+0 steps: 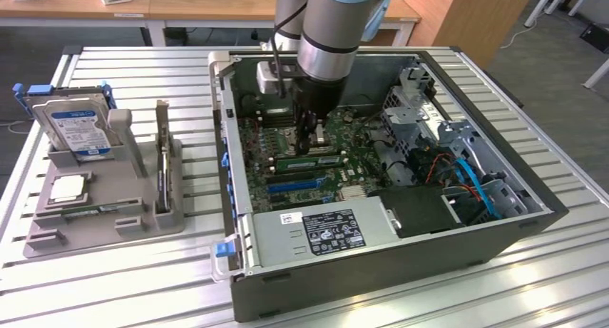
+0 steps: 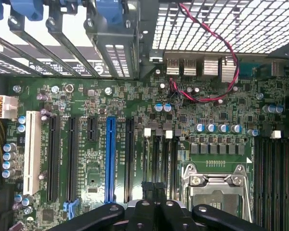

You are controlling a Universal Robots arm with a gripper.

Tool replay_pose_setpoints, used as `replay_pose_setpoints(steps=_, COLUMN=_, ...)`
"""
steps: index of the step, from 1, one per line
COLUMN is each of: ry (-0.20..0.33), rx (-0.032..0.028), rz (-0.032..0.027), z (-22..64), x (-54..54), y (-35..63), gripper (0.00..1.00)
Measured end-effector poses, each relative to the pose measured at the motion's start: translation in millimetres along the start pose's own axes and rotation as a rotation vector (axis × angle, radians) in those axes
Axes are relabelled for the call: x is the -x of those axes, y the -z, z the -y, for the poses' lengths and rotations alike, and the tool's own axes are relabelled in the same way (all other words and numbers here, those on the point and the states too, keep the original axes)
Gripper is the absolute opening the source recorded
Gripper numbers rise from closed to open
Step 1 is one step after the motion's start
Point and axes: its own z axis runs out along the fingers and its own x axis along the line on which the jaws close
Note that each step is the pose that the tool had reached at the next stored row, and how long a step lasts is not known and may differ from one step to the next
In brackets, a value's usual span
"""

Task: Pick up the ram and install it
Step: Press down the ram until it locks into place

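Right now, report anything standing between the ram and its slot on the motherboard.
Nothing visible does. The ram is right under the shut gripper, at the memory slots on the motherboard. The red wire runs well away, near the rear ports.

The grey and light-blue jointed arm (image 1: 329, 28) is reaching straight down from above, its wrist pointing vertically, and its black two-fingered gripper (image 1: 309, 144) is hanging with the fingertips (image 2: 149, 211) pressed together

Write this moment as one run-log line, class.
gripper: shut, inside computer case, over motherboard | ram stick: lying in motherboard slot beside gripper | hard drive: in holder
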Motion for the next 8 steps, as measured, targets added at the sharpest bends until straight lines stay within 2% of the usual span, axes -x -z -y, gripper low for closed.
replay_pose_setpoints(steps=8, ry=0.000, rx=0.0001, rz=-0.0002, z=-0.3, x=-0.1, y=-1.0, gripper=0.11)
